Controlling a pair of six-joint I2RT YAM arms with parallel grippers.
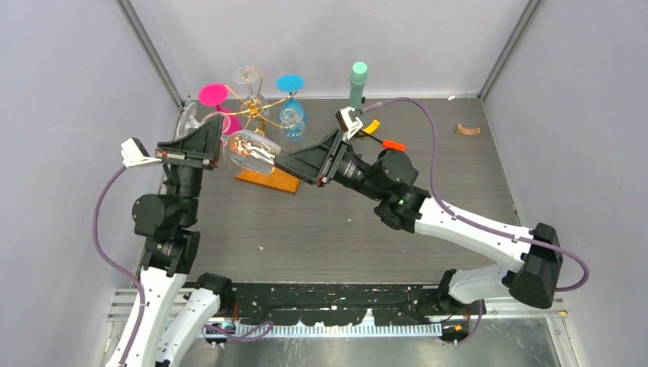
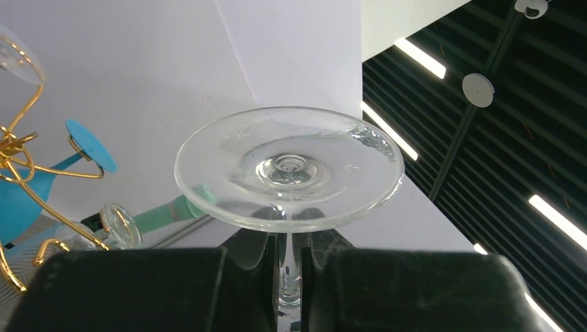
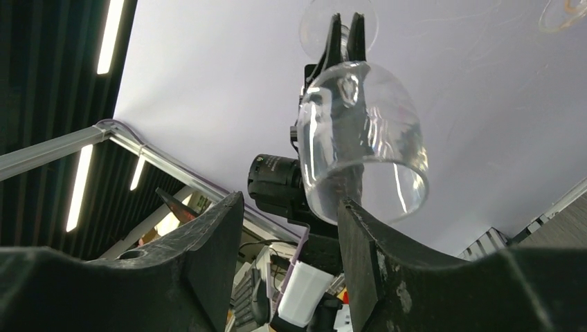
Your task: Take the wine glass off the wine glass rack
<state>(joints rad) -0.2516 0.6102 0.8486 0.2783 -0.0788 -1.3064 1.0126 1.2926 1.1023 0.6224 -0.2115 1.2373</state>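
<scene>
My left gripper (image 1: 221, 145) is shut on the stem of a clear wine glass (image 1: 252, 151) and holds it in the air, tilted on its side, in front of the gold wire wine glass rack (image 1: 260, 103) on its orange-brown wooden base (image 1: 269, 181). In the left wrist view the stem runs between my fingers (image 2: 263, 256) with the glass's round foot (image 2: 287, 166) above them. My right gripper (image 1: 279, 162) is open just right of the bowl. In the right wrist view the bowl (image 3: 360, 138) opens toward my right gripper (image 3: 291, 200), its rim beside the right finger (image 3: 360, 235).
A pink glass (image 1: 214, 95), a blue glass (image 1: 290, 86) and clear glasses (image 1: 246, 75) hang on the rack. A mint-green cylinder (image 1: 358, 80) stands behind my right arm. Small orange and red pieces (image 1: 393, 144) and a brown curved piece (image 1: 468, 130) lie on the table. Walls close in on three sides.
</scene>
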